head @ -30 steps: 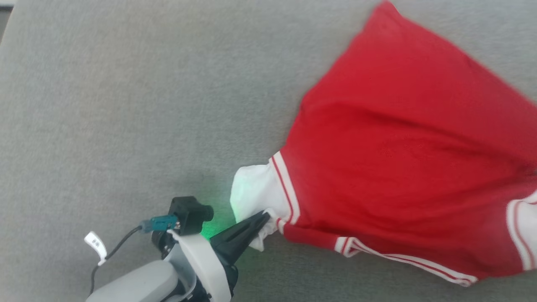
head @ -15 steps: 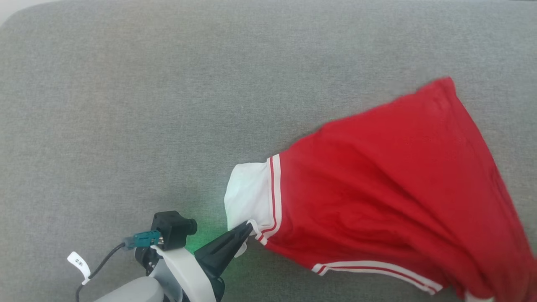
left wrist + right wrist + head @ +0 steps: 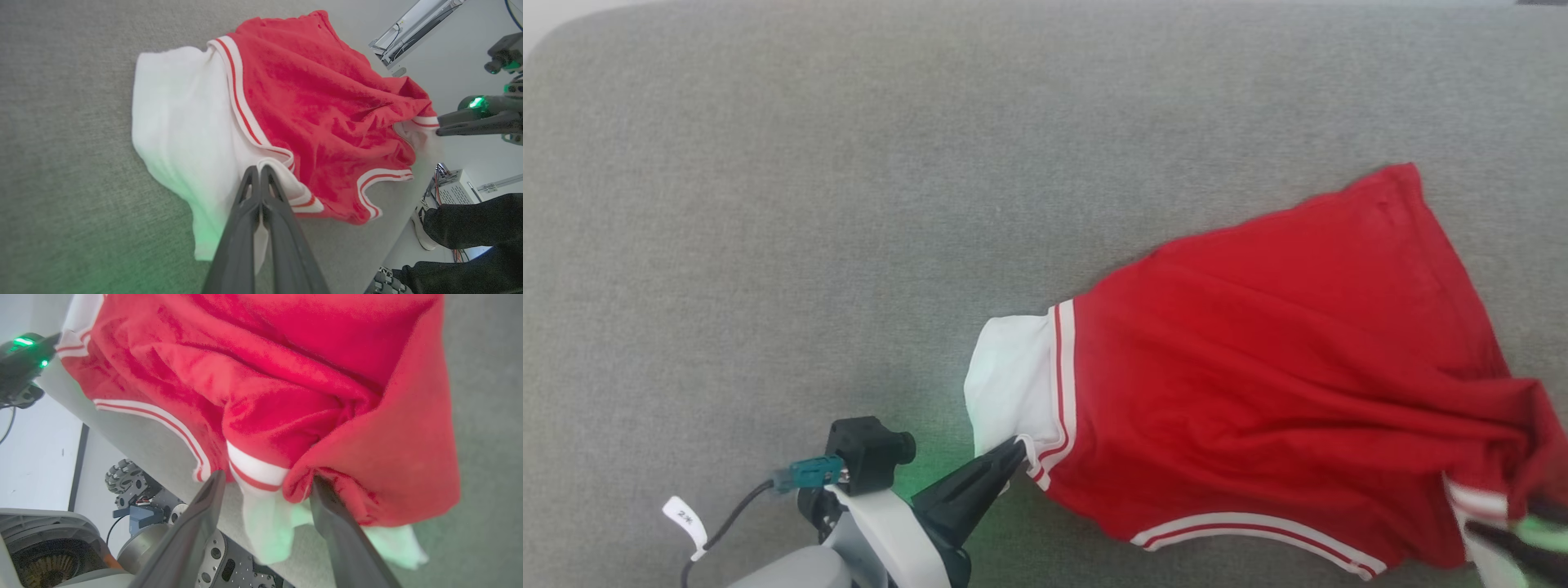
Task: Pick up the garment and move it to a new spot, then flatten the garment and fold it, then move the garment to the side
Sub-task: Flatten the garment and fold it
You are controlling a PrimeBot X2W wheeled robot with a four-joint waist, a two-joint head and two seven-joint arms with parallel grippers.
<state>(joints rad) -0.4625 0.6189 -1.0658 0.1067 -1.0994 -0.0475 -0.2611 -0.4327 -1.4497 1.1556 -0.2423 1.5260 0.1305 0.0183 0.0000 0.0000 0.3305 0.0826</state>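
**Item:** garment (image 3: 1282,392). Red shirt with white sleeves and white-and-red striped trim.

**Location:** right half of the grey tabletop (image 3: 768,245), close to the near edge. It lies rumpled rather than flat, fanning out from one white sleeve (image 3: 1013,376) towards a far red corner. The cloth is bunched in folds at the head view's lower right (where the other sleeve is).

**Left end effector** (image 3: 1013,447): closed, its two dark fingers pressed together on the lower edge of the white sleeve, just beside the striped trim. The left wrist view shows the cloth pinched between the tips (image 3: 258,169). A green glow falls on the sleeve and on the tabletop nearby.

**Right end effector** (image 3: 267,477): open. Its fingers stand well apart on either side of the second sleeve's striped band and a fold of red cloth, and do not clamp them. The head view shows it at the lower right corner (image 3: 1519,551).

**Also present:** a person's leg (image 3: 470,220) in dark trousers and a pale shoe (image 3: 423,232), beyond the tabletop's edge. The robot's wheeled base (image 3: 130,486) sits below that edge.
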